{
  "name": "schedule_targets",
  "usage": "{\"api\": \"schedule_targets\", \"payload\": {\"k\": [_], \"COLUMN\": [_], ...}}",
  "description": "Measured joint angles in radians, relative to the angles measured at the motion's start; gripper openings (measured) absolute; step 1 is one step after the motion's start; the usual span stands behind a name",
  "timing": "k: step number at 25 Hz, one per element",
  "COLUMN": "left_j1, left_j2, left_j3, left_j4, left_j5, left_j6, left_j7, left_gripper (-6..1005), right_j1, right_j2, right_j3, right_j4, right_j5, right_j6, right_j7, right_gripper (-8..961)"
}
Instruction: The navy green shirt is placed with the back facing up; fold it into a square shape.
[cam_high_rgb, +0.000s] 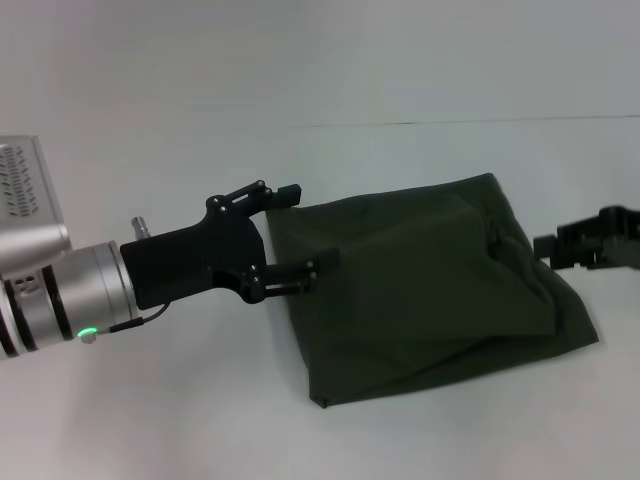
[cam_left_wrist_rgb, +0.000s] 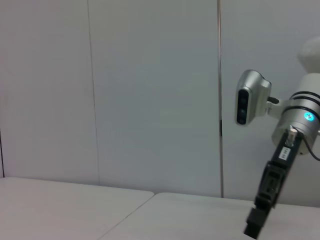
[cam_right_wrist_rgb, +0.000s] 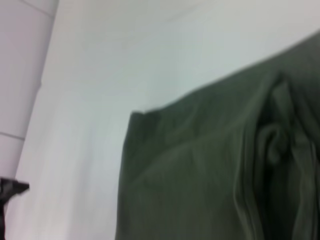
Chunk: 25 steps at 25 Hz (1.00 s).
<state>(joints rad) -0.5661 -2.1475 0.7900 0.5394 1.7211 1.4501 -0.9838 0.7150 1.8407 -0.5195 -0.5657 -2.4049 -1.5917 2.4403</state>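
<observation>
We are holding the left pincer (cam_high_rgb: 305, 228) wide open and empty at centre-left, just beside the folded navy green shirt (cam_high_rgb: 430, 285) lying mid-frame on the desk (cam_high_rgb: 150, 420); we should keep edges square. At far right, the right pincer (cam_high_rgb: 548, 247) — its opening we cannot tell

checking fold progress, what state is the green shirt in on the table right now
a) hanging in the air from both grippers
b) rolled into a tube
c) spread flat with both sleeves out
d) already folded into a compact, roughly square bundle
d: in the head view the navy green shirt lies on the table as a layered, roughly square bundle, no sleeves sticking out, with the left gripper open at its left edge and the right gripper by its right edge.
</observation>
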Motion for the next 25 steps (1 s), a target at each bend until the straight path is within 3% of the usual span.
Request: {"api": "schedule_targets", "payload": {"k": [3,14,20,25], "left_j1": [0.0,-0.009,-0.016,-0.018], "left_j2": [0.0,0.009,0.029,0.031], "left_j3": [0.0,0.003,0.007,0.007], "left_j4": [0.008,0.003,0.008,0.009], "left_j5": [-0.002,-0.048,-0.041,-0.03], "left_j6": [0.003,0.001,-0.001,-0.006], "left_j7": [-0.005,-0.115,-0.241,-0.344], "left_gripper": [888,887,887,888], "right_j1": [0.0,-0.027,-0.034,-0.085], "right_j2": [0.005,0.046,0.049,0.076], "right_j3": [0.003,0.008,0.003,0.036], "right_j4": [-0.049,-0.06,-0.065,-0.067], "right_j5": [0.024,0.152,0.176,0.213], "right_j6": [0.012,0.175,0.174,0.215], "right_j7": [-0.008,-0.358,-0.405,-0.573], "right_gripper": [239,643,637,637]}}
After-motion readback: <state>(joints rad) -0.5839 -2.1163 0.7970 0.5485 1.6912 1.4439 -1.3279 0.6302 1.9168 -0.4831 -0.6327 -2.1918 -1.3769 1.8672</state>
